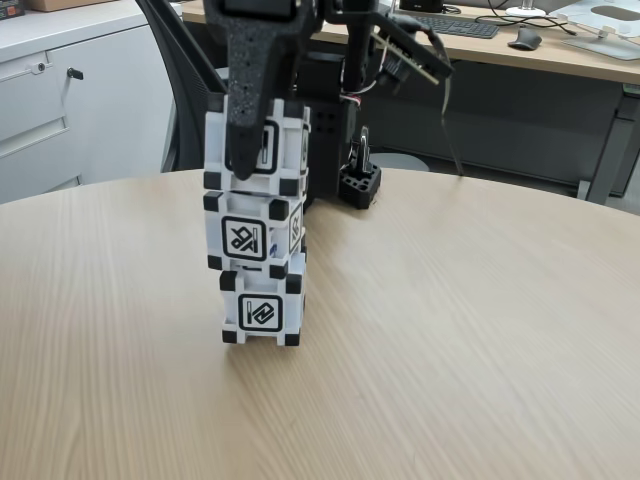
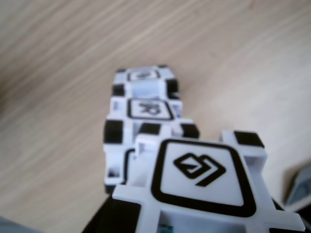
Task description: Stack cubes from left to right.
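The tool [image 1: 262,150] reaches down from above in the fixed view, one black finger [image 1: 247,110] lying across the front face of the top cube [image 1: 285,150]; the opposite finger is hidden behind that cube, so it reads as clamped on the top cube, though how tightly I cannot tell. In the wrist view the top cube [image 2: 199,179] sits right under the tool, its glyph face filling the near part of the picture. Directly below the tool's hold, the middle cube [image 1: 256,236] carries the top one, and below that the bottom cube [image 1: 262,309] stands on the tabletop [image 1: 450,330]. The three are stacked but not flush: in the fixed view the middle cube sits a little left of the bottom one, and the wrist view shows the lower cubes [image 2: 143,107] stepped off to the left of the tool. The stack looks complete, so the step in hand is probably the release. To do it well, the fingers should part slowly and evenly, with no sideways drag on so narrow a column, and the tool should then rise straight up before swinging away. Beyond the stack, behind the tool, a small black holder [image 1: 359,185] stands near the tabletop's far edge.
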{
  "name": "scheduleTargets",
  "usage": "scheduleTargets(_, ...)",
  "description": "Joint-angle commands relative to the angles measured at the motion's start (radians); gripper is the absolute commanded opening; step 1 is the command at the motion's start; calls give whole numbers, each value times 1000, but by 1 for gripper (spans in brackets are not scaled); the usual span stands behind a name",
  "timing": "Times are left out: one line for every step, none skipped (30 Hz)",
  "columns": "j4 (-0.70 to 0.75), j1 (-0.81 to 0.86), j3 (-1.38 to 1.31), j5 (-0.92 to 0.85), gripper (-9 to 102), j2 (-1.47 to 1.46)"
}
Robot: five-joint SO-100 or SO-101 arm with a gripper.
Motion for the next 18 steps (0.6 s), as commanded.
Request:
scheduleTargets(14,-9,-28,-20,0,12)
scheduleTargets(14,-9,-28,-26,0,11)
scheduleTargets(14,-8,-28,-31,0,8)
scheduleTargets(14,-8,-28,-35,1,6)
scheduleTargets(14,-6,-28,-38,3,3)
scheduleTargets(14,-5,-28,-38,4,0)
scheduleTargets(12,-5,-28,-43,4,-2)
scheduleTargets(12,-3,-28,-48,7,-2)
scheduleTargets(12,-3,-28,-48,10,-2)
scheduleTargets(12,-3,-28,-48,15,-2)
scheduleTargets(12,-3,-28,-49,21,-2)
scheduleTargets(12,-3,-28,-49,26,-2)
scheduleTargets(12,-3,-28,-54,30,-2)
scheduleTargets(12,-3,-28,-57,33,-2)
scheduleTargets(12,-2,-28,-60,34,-2)
scheduleTargets(12,0,-25,-63,34,-2)
scheduleTargets(12,0,-23,-66,36,-2)
scheduleTargets(12,0,-21,-66,36,-2)
